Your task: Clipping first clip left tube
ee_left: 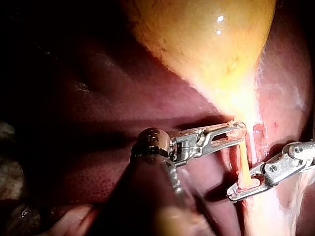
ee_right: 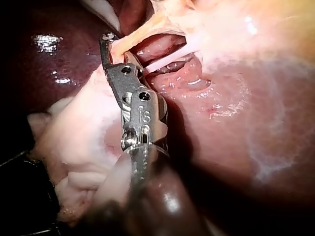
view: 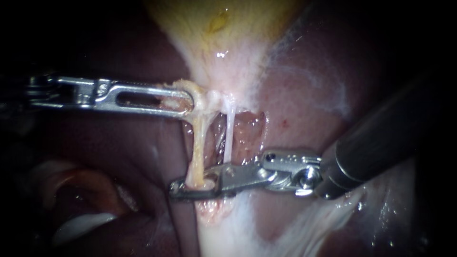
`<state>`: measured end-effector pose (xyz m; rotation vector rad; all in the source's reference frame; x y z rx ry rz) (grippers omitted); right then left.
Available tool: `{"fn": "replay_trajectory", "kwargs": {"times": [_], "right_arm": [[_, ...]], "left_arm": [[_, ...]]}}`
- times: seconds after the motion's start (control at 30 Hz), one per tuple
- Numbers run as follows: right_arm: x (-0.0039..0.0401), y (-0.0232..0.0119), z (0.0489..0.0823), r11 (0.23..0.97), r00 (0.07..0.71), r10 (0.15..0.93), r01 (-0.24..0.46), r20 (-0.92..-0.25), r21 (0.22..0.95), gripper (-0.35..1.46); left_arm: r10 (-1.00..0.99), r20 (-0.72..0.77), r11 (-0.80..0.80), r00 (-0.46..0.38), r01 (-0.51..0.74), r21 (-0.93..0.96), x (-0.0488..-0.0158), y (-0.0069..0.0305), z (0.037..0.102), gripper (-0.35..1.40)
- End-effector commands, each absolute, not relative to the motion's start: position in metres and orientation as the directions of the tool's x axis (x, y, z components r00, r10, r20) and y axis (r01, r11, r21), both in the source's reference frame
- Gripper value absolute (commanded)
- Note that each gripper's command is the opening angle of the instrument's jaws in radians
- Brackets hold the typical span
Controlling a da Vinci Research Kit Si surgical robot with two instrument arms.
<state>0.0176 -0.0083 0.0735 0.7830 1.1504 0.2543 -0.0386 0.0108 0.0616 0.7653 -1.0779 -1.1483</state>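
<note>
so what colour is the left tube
The left tube is pale yellowish cream, unlike the white tube beside it; best in the endoscope view.

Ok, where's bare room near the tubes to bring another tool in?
Free: bare liver between the right tube and the shaft of the right instrument; also liver below the left instrument gripping the gallbladder, beside the left tube. Crowded: the gap between both tubes.

Endoscope light: brightest mid-scene on the gallbladder (view: pixel 223 28) neck; the edges sink to near black.
Glare: white glints on the wet gallbladder and on left instrument (view: pixel 189 102) and right instrument (view: pixel 183 188) metal.
Left wrist view: gallbladder glows, liver (ee_left: pixel 98 128) dim, a shadow alongside the left instrument.
Right wrist view: pale tissue (ee_right: pixel 236 24) ahead washed out; a glint on dark liver; shaft (ee_right: pixel 162 206) in shadow.
</note>
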Motion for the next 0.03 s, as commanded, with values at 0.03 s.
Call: {"fn": "replay_trajectory", "kwargs": {"times": [0.03], "right_arm": [[0.0176,-0.0083,0.0736,0.714,0.414,0.558,0.203,-0.719,0.67,-0.35]], "left_arm": [[-0.962,0.268,0.268,0.046,0.327,0.906,-0.0385,0.0109,0.0617,-0.35]]}}
